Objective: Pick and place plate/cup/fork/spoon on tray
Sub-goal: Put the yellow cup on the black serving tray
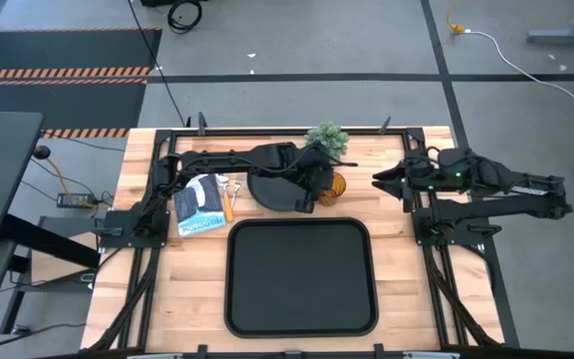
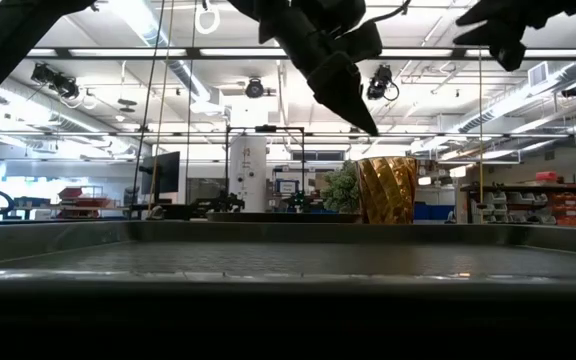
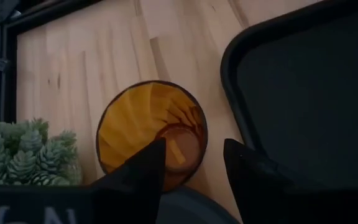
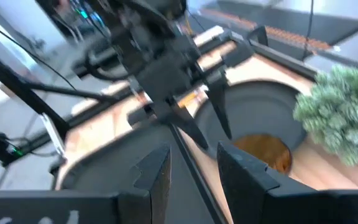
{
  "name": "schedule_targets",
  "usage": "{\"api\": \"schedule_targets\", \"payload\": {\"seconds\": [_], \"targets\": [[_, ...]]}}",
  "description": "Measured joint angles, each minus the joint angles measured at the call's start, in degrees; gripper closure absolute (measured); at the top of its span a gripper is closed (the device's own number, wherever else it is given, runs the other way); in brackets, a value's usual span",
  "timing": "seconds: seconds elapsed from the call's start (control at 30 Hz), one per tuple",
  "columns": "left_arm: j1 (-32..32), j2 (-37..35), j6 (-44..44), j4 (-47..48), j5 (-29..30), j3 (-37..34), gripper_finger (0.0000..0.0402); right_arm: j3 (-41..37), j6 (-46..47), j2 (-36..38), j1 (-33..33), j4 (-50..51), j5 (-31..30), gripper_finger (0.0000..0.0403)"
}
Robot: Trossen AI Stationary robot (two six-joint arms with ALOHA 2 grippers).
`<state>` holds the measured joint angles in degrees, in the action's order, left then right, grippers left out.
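Note:
The amber glass cup (image 1: 335, 185) stands upright on the wood between the round black plate (image 1: 279, 192) and the plant. My left gripper (image 1: 324, 182) hovers open just above it. In the left wrist view the cup (image 3: 143, 124) shows from above, past the open fingers (image 3: 194, 165). In the low view the fingertips (image 2: 353, 105) end a little above the cup's rim (image 2: 386, 162). The black tray (image 1: 302, 277) lies at the near middle. Orange-handled cutlery (image 1: 229, 199) lies left of the plate; I cannot tell fork from spoon. My right gripper (image 1: 379, 180) waits open, right of the cup.
A small green plant (image 1: 327, 138) stands close behind the cup at the far edge. A blue and white packet (image 1: 199, 207) lies left of the cutlery. Black frame rails (image 1: 147, 214) run along the table's left and right sides.

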<state>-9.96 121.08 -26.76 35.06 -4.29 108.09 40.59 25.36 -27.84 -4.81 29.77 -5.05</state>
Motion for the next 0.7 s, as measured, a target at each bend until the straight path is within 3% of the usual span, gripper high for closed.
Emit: {"api": "schedule_targets", "payload": {"seconds": [0.7], "targets": [[2.7,2.7,-8.7,0.9,4.5,0.0,0.023,-3.5,0.2,1.7,0.7,-5.0,-0.3,0.0266]]}}
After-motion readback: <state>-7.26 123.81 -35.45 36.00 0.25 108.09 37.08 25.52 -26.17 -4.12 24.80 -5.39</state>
